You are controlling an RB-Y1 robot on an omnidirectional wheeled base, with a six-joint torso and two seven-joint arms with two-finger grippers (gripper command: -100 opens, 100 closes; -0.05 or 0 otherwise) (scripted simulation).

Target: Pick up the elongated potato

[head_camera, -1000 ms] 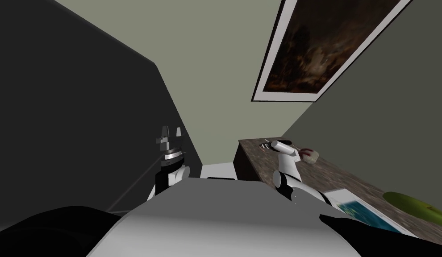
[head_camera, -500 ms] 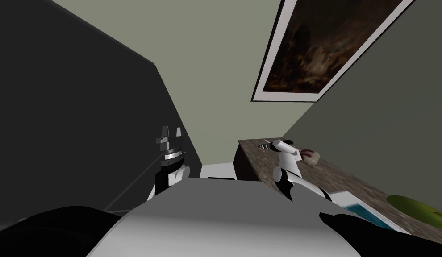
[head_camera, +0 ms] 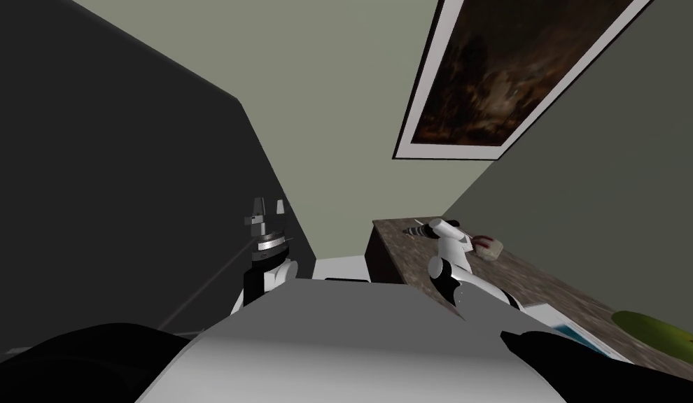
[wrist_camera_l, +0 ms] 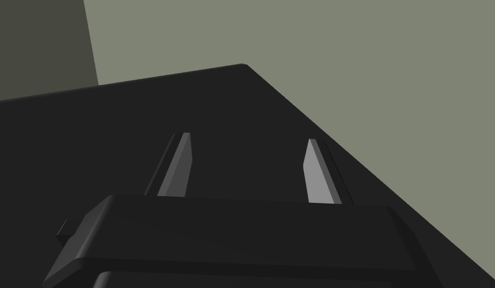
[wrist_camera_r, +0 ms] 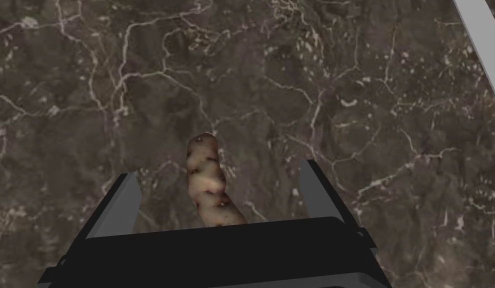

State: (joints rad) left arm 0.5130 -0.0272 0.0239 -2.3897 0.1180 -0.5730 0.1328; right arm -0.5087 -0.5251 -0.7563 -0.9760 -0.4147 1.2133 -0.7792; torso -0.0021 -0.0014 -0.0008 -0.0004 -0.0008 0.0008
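Observation:
The elongated potato (wrist_camera_r: 208, 182) is pale tan with brown spots and lies on the dark marbled counter (wrist_camera_r: 301, 75). My right gripper (wrist_camera_r: 217, 170) hangs open right over it. The potato sits between the two fingers (wrist_camera_r: 122, 202) without touching either, and its near end is hidden behind the gripper body. In the head view the right gripper (head_camera: 415, 228) hovers near the end of the counter (head_camera: 541, 276). My left gripper (wrist_camera_l: 247, 140) stands open and empty, raised in front of a dark panel (head_camera: 128, 210) on my left (head_camera: 268, 207).
Further along the counter lie a small beige and red item (head_camera: 488, 245), a white-rimmed blue flat thing (head_camera: 572, 329) and a green object (head_camera: 660, 330). A framed dark picture (head_camera: 506, 70) hangs on the wall above. A white strip (wrist_camera_r: 479, 35) edges the right wrist view.
My right arm has shifted slightly along the counter toward its end, and the elbow has risen a little. The left arm has not moved.

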